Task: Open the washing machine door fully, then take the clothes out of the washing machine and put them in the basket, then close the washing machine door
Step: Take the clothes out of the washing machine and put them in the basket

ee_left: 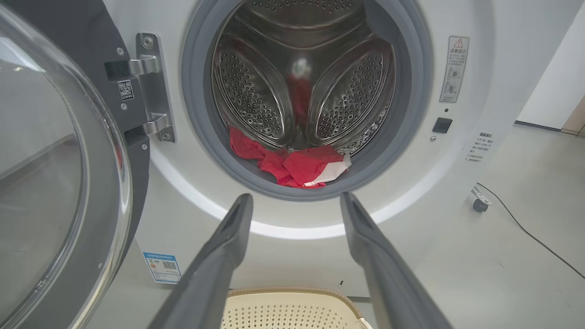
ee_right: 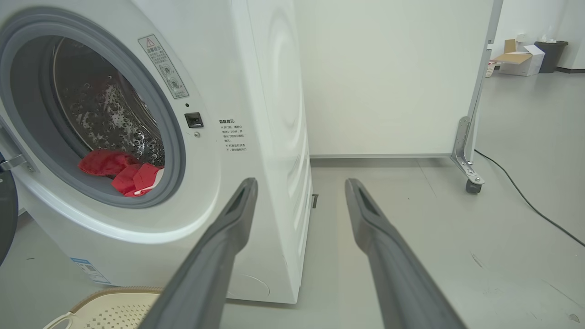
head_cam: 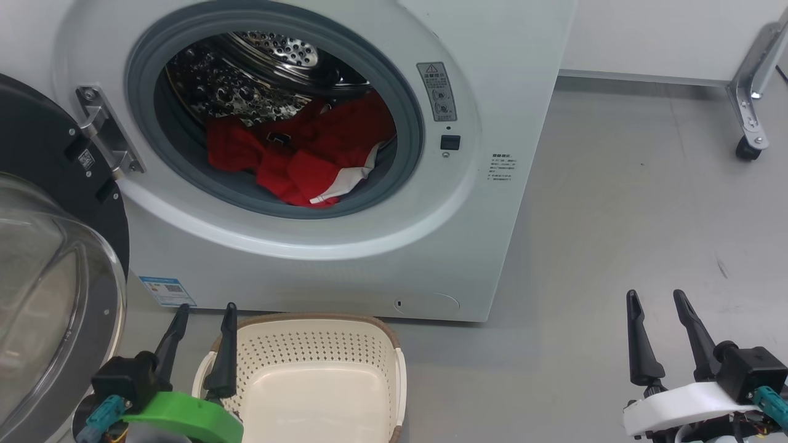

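The white washing machine (head_cam: 492, 80) stands ahead with its black, glass-bowled door (head_cam: 49, 271) swung open to the left. Red clothes (head_cam: 308, 154) with a white panel lie at the bottom of the steel drum; they also show in the left wrist view (ee_left: 292, 164) and the right wrist view (ee_right: 123, 171). The cream basket (head_cam: 320, 369) sits empty on the floor in front of the machine. My left gripper (head_cam: 206, 311) is open over the basket's left rim, nothing between its fingers. Off to the right, my right gripper (head_cam: 657, 296) is open above bare floor.
A white partition on a metal foot with a caster (head_cam: 748, 147) stands at the back right, and a black cable (ee_right: 525, 201) runs across the floor near it. Grey floor (head_cam: 615, 215) lies to the right of the machine.
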